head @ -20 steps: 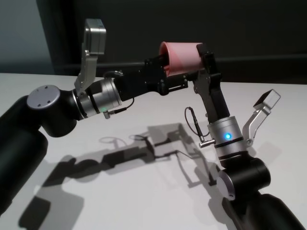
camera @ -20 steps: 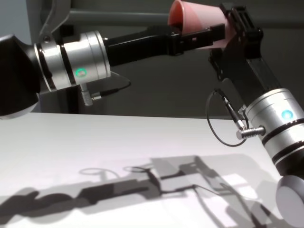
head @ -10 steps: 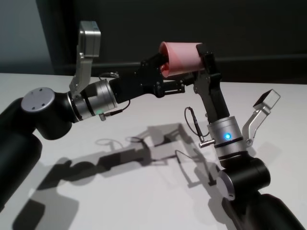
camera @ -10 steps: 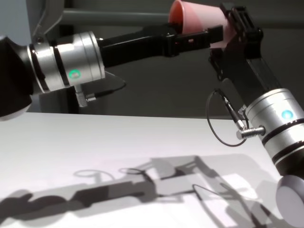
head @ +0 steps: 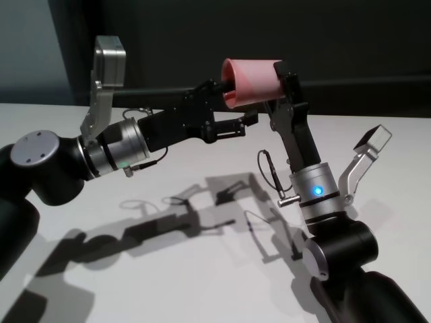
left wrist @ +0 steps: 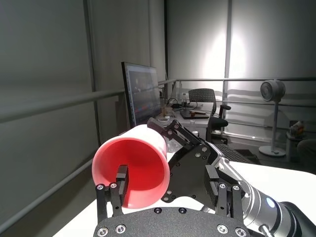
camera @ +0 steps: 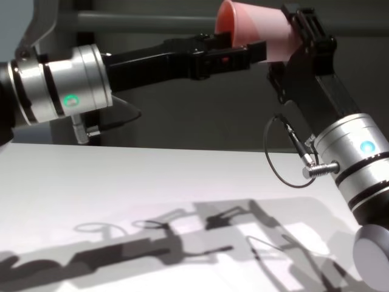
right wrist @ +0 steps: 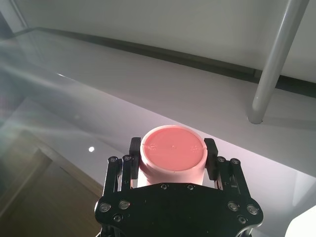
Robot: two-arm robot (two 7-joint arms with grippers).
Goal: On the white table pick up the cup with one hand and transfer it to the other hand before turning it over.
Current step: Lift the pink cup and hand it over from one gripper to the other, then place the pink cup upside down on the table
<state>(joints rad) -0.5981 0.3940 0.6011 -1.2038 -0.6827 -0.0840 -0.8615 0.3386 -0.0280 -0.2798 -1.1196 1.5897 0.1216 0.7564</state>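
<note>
The salmon-pink cup lies on its side in the air, high above the white table, with its rim toward my left arm. My right gripper is shut on the cup near its base; the right wrist view shows the base between both fingers. My left gripper is open at the cup's mouth. In the left wrist view the cup sits just ahead of it, with one finger at the opening and the other outside. The chest view shows the cup and the left gripper.
A dark wall stands behind the table's far edge. A thin cable loop hangs off my right wrist. Both arms cast shadows on the table's middle. A monitor and office chairs show far off in the left wrist view.
My left arm has drawn back to the left, and its open fingers have slid off toward the cup's rim. The cup and my right arm have stayed still.
</note>
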